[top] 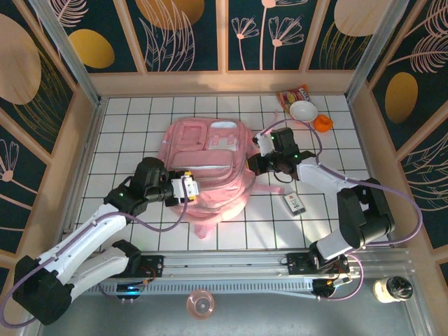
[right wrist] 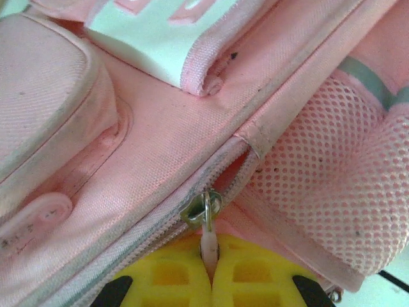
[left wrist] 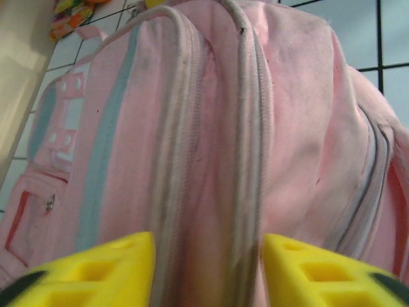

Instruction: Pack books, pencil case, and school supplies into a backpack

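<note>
While the backpack (top: 210, 164) lies mid-frame, contents unseen, its zipper pull (right wrist: 208, 243) is clamped by the right gripper (right wrist: 209, 259); the left gripper (left wrist: 209, 249) is spread astride seemingly a seam (left wrist: 246, 160).

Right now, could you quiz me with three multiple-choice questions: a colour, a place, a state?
1. The backpack is: A) blue B) pink C) green
2. The white bowl sits: A) on the backpack B) beside the left arm's base C) beyond the backpack, to its right
3. The right end effector is: A) shut on the zipper pull B) wide open C) holding the bowl
Answers: 1 B, its fabric is pink. 2 C, it stands past its far right corner. 3 A, its fingers meet on the pull.
</note>
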You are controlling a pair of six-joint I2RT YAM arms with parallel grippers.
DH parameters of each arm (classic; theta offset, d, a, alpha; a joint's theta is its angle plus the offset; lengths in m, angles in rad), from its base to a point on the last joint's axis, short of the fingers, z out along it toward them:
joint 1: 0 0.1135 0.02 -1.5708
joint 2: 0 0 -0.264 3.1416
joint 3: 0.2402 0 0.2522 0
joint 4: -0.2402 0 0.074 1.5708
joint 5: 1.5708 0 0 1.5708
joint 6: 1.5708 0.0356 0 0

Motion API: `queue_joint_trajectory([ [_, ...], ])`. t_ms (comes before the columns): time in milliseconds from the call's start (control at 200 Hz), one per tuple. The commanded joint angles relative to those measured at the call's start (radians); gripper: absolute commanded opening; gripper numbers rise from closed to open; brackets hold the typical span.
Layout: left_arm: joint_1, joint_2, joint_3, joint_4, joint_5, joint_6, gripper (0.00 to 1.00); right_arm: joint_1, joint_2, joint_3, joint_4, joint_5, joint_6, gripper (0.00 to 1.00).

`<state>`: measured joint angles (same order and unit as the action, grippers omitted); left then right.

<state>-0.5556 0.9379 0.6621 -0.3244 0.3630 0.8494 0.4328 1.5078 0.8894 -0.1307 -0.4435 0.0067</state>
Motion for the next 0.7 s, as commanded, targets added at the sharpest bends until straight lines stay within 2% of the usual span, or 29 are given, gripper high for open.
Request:
queue_joint_trajectory([
  [0, 0.006, 0.002, 0.072, -0.072, 0.089, -0.033, 0.68, 0.025, 0.002, 0.029, 0.012, 0.054, -0.088, 0.00],
  [225, 0.003, 0.080, 0.057, 0.019, 0.056, -0.031, 0.77, 0.033, -0.025, 0.033, 0.001, 0.016, -0.137, 0.00],
  [315, -0.004, 0.110, 0.033, 0.097, -0.006, -0.037, 0.80, 0.038, -0.043, 0.024, 0.014, 0.007, -0.145, 0.00],
  [430, -0.003, 0.137, -0.017, 0.245, -0.093, -0.039, 0.76, 0.038, -0.067, 0.008, 0.037, 0.000, -0.155, 0.00],
  [470, -0.004, 0.157, -0.017, 0.274, -0.110, -0.049, 0.70, 0.039, -0.075, 0.003, 0.042, 0.002, -0.159, 0.00],
  [490, -0.004, 0.167, -0.012, 0.280, -0.111, -0.055, 0.64, 0.040, -0.079, 0.002, 0.044, 0.003, -0.162, 0.00],
  [545, -0.004, 0.195, 0.004, 0.274, -0.100, -0.063, 0.39, 0.039, -0.095, -0.004, 0.044, 0.015, -0.175, 0.00],
  [656, -0.004, 0.199, 0.019, 0.256, -0.064, -0.078, 0.03, 0.027, -0.170, -0.043, 0.048, 0.102, -0.220, 0.15],
  [696, -0.004, 0.184, 0.011, 0.262, -0.056, -0.088, 0.00, 0.009, -0.211, -0.066, 0.056, 0.123, -0.228, 0.20],
])
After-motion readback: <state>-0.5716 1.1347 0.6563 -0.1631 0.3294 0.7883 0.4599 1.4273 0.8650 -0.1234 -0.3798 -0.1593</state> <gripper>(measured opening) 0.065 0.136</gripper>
